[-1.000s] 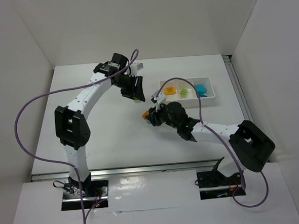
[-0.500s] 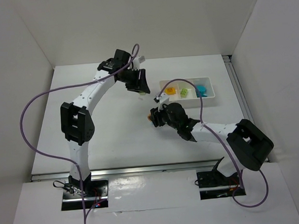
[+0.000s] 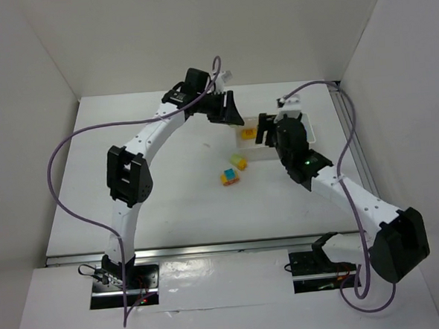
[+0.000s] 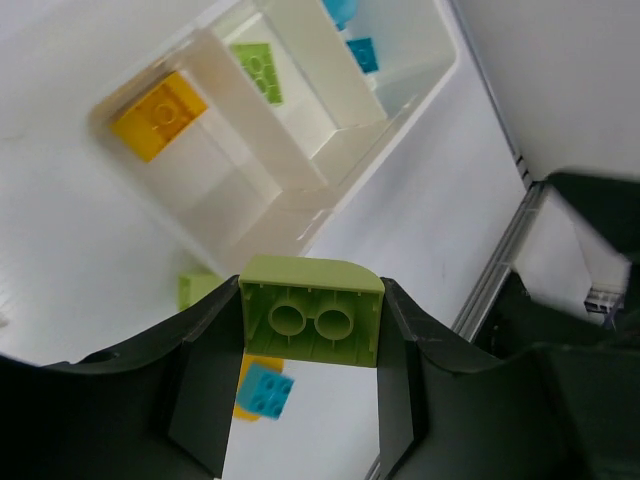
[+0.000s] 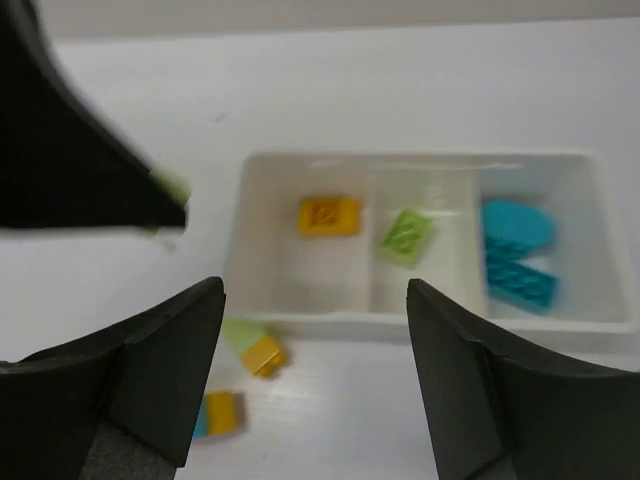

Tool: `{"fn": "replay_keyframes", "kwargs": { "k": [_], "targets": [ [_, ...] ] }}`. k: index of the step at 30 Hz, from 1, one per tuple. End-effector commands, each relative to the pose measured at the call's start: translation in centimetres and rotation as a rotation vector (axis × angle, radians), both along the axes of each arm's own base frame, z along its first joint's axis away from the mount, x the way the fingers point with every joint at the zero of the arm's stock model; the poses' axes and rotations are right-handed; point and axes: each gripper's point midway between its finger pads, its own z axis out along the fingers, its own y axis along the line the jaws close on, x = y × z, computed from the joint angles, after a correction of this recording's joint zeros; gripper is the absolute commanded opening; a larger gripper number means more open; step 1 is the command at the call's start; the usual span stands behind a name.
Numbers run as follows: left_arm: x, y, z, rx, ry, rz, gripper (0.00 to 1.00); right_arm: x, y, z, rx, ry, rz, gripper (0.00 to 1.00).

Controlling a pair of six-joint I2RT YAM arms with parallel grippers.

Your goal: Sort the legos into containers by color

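The left end effector (image 4: 311, 335) clamps a lime green brick (image 4: 311, 308) and hovers at the 10 o'clock side of the white tray (image 5: 420, 322) in the top view. The right end effector (image 5: 315, 300) stands wide and empty over the tray. From left to right in the right wrist view, the tray's compartments hold an orange brick (image 5: 329, 215), a lime brick (image 5: 405, 236) and cyan bricks (image 5: 515, 225). At the tray's 7 o'clock, a lime-yellow piece (image 5: 255, 345) and an orange-cyan piece (image 3: 229, 176) lie on the worktop (image 3: 169, 190).

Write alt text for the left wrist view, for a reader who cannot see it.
The left gripper grips a lime green brick, near a white three-compartment tray. Its compartments hold an orange brick, a green brick and blue bricks, one colour each; a yellow-and-blue stack lies on the table.
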Motion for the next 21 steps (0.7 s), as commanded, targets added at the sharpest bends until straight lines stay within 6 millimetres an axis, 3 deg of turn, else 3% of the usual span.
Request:
{"fn": "replay_keyframes", "kwargs": {
  "k": [1, 2, 6, 9, 10, 12, 13, 15, 17, 18, 19, 20, 21],
  "targets": [
    [0.0, -3.8, 2.8, -0.123, -0.071, -0.08, 0.0, -0.7, -7.0, 1.1, 0.002, 0.06, -0.312, 0.78],
    [-0.3, -4.5, 2.2, -0.129, -0.054, -0.095, 0.0, -1.0, -7.9, 1.0, 0.013, 0.069, -0.356, 0.78],
    [0.3, -7.6, 3.4, -0.205, -0.103, -0.119, 0.0, -3.0, -12.4, 2.0, 0.13, 0.061, -0.601, 0.78],
    [0.2, -10.4, 3.4, -0.257, -0.109, -0.134, 0.0, -4.0, -13.4, 1.9, 0.158, 0.053, -0.633, 0.83],
    [0.2, -11.7, 1.8, -0.26, -0.087, -0.143, 0.0, -4.3, -13.9, 2.5, 0.177, 0.034, -0.653, 0.83],
    [0.8, -13.0, 2.3, -0.304, -0.101, -0.128, 0.0, -5.3, -14.3, 3.0, 0.189, 0.019, -0.652, 0.84],
    [1.5, -13.4, 0.9, -0.302, -0.086, -0.109, 0.0, -5.6, -14.4, 3.1, 0.193, 0.014, -0.651, 0.84],
    [2.0, -14.4, 0.9, -0.343, -0.085, -0.085, 0.0, -6.6, -14.8, 3.9, 0.218, -0.004, -0.652, 0.84],
    [2.9, -14.9, -1.0, -0.356, -0.048, -0.046, 0.0, -7.4, -15.4, 4.7, 0.235, -0.025, -0.658, 0.85],
    [3.3, -15.2, -0.7, -0.374, -0.055, -0.044, 0.0, -7.8, -15.3, 4.7, 0.246, -0.019, -0.651, 0.85],
    [3.8, -15.4, -0.8, -0.387, -0.065, -0.031, 0.07, -7.9, -15.2, 4.9, 0.256, -0.025, -0.641, 0.85],
    [4.1, -15.6, -1.1, -0.393, -0.066, -0.02, 0.22, -8.3, -15.1, 5.2, 0.267, -0.029, -0.627, 0.85],
    [4.7, -15.7, -1.6, -0.397, -0.069, -0.003, 0.6, -8.4, -15.2, 5.4, 0.273, -0.036, -0.626, 0.85]
  ]
}}
